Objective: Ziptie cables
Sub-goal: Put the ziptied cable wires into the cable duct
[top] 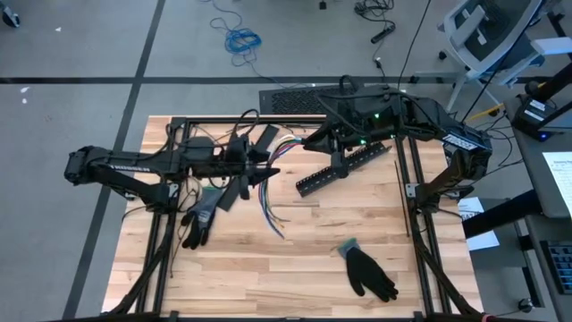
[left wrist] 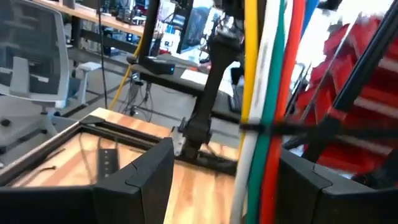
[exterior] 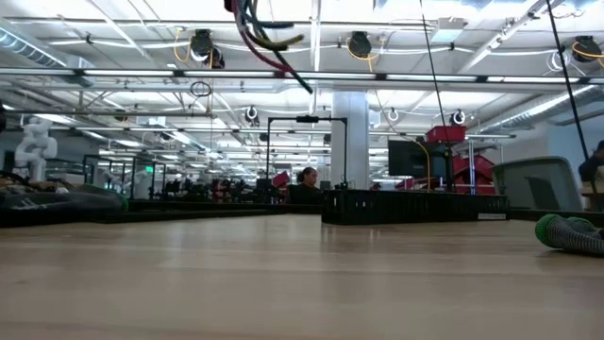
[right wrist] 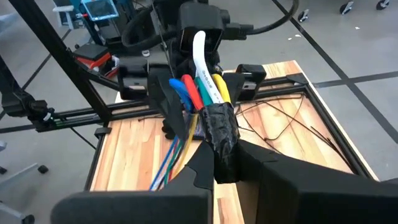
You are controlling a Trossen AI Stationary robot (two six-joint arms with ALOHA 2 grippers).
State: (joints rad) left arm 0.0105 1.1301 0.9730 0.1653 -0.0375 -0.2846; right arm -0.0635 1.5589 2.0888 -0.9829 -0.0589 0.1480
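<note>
Cables (right wrist: 198,87) hang in the air above the table (top: 304,250), held in my right gripper. My right gripper (right wrist: 221,163) is pinched shut on the black-taped end, while my left gripper (left wrist: 225,177) has its fingers (left wrist: 146,171) partly apart around the bundle

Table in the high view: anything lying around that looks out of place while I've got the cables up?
Two work gloves lie loose on the table: one glove beneath the left arm, another glove near the front. Neither touches the cables.
</note>
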